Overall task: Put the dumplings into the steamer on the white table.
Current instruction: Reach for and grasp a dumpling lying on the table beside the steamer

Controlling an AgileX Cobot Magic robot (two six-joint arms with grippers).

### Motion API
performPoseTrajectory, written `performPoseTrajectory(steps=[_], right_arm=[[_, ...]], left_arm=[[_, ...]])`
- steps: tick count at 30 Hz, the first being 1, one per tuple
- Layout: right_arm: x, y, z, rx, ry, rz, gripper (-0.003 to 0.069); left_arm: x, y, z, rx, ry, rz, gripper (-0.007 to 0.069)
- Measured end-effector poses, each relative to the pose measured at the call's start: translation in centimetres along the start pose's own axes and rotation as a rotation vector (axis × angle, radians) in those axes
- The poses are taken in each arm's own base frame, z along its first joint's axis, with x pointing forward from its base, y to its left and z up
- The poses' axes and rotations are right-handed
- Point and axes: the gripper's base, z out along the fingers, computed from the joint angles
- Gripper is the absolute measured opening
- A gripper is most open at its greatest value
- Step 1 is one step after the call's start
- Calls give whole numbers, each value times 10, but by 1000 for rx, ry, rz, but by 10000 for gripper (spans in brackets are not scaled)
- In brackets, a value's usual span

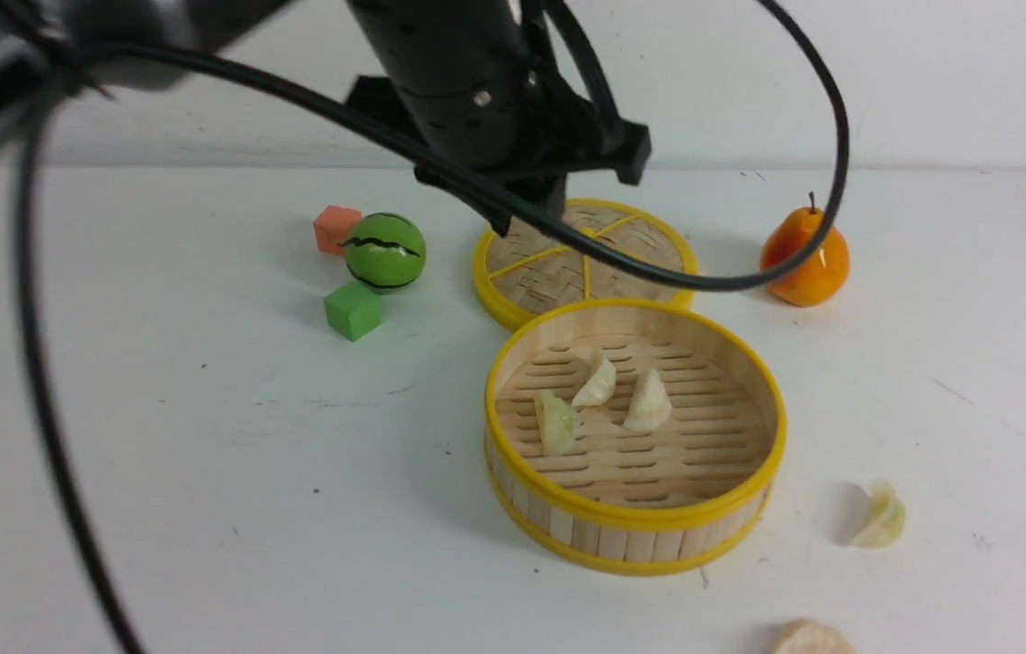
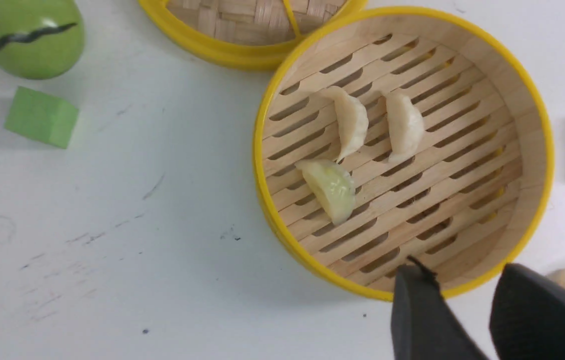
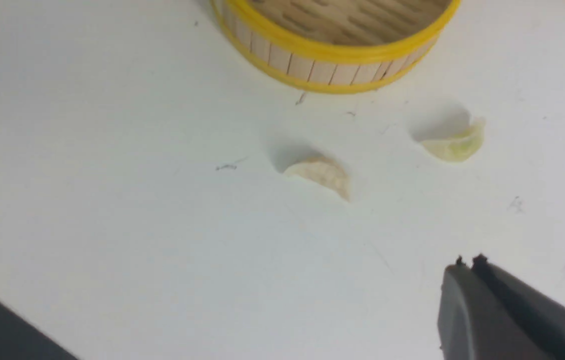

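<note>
1. Hovering my left pincer (image 2: 462, 280) near the rim of the steamer (image 1: 636, 520), fingers well apart, nothing between them.
2. My right pincer (image 3: 468, 262) is pinched closed with nothing in it, over bare table (image 1: 204, 454).
3. Three dumplings (image 1: 597, 381) lie on the slats inside the steamer, toward its left side. Two more dumplings (image 1: 881, 518) sit out on the table to its right, one cut off at the front view's bottom edge.
4. The surface is matte white, with faint scuffs and little dark specks. Behind it is a plain white wall (image 1: 931, 82).
5. Other stuff: lid (image 1: 549, 272) right behind the steamer, pear (image 1: 805, 254) far right, striped green ball (image 1: 385, 252), green cube (image 1: 352, 310) and orange cube (image 1: 336, 227) off left.
</note>
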Motion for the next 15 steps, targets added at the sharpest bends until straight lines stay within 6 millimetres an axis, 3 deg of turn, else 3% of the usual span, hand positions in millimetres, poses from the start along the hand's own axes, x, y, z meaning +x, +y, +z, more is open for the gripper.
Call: performPoseTrajectory(steps=[3,4,5,7,14,15], right_arm=[[-4,3,12,-54,56,-40,-22],[-5,3,13,-60,59,-41,-22],[-8,3,21,-84,92,-66,-22],[-10,4,25,-98,110,-84,-22],[-42,-1,60,-176,237,-213,-22],[-43,-1,62,-180,243,-211,-22]], left_arm=[[24,7,-25,-5,15,16,55],[27,8,-23,-8,30,17,49],[46,12,-34,-12,53,21,-4],[62,15,-34,-19,89,23,-14],[166,37,-51,-20,194,25,-14],[169,37,-51,-19,197,24,-14]])
